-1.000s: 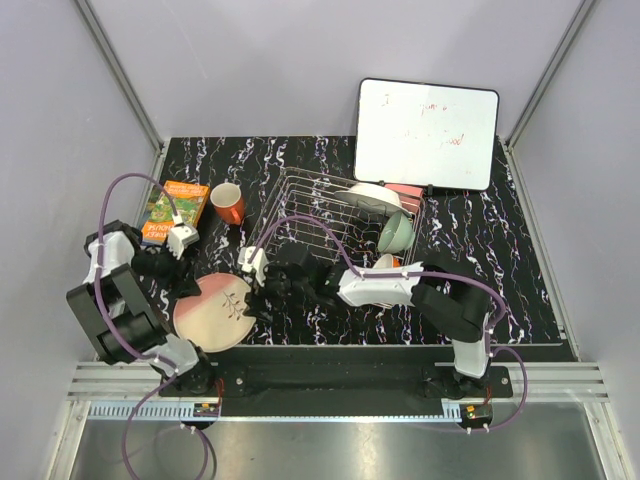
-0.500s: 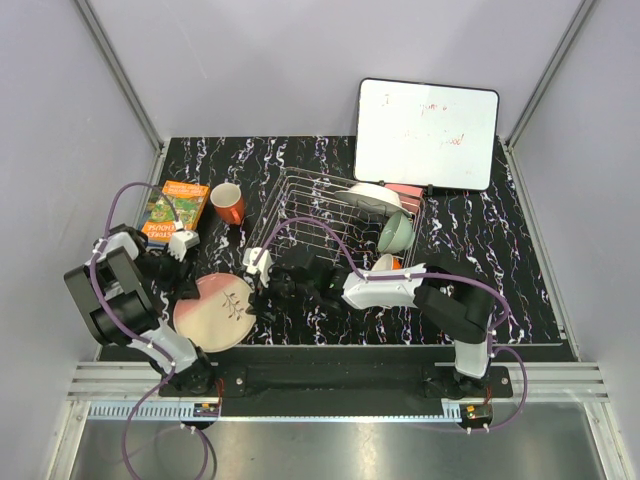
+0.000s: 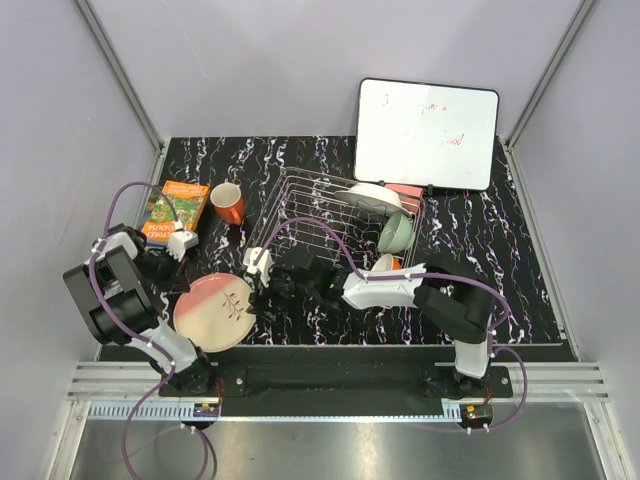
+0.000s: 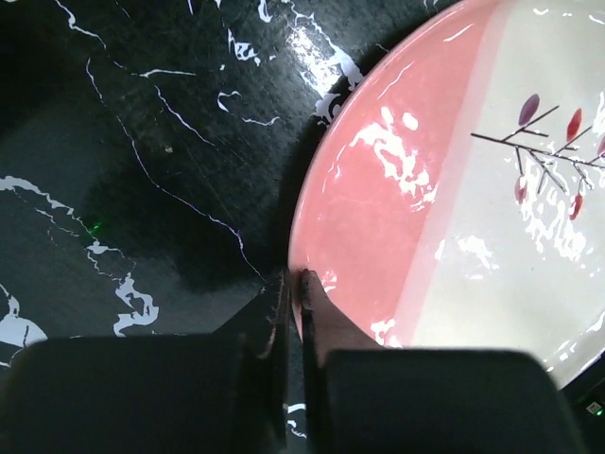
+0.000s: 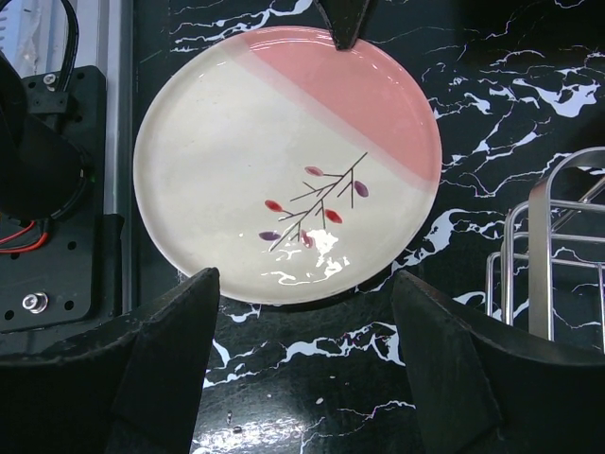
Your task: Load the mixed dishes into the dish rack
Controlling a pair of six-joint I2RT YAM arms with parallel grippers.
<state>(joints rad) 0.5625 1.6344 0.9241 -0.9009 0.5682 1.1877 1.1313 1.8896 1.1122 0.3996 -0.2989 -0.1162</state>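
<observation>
The pink-and-cream plate (image 3: 215, 312) with a twig motif lies on the black marble table in front of the left arm. My left gripper (image 3: 185, 288) is shut on its pink rim (image 4: 326, 236), jaws pinched at the edge (image 4: 295, 280). My right gripper (image 3: 262, 298) stands open over the plate's opposite, cream edge (image 5: 284, 142), its fingers (image 5: 180, 322) spread wide and holding nothing. The dish rack (image 3: 300, 215) stands behind, holding a white dish (image 3: 375, 196) and a pale green bowl (image 3: 396, 233). An orange bowl (image 3: 385, 262) peeks out behind the right arm. The orange-red mug (image 3: 228, 203) stands left of the rack.
A green-orange book (image 3: 175, 210) lies at the back left beside the mug. A whiteboard (image 3: 427, 133) leans on the back wall behind the rack. The rack's wire corner (image 5: 539, 255) is close on the right gripper's right. The left arm's base (image 5: 47, 189) sits beside the plate.
My left gripper has closed on the plate's pink rim; it was open before. The left arm drew back a little. The right gripper has stayed open by the plate.
</observation>
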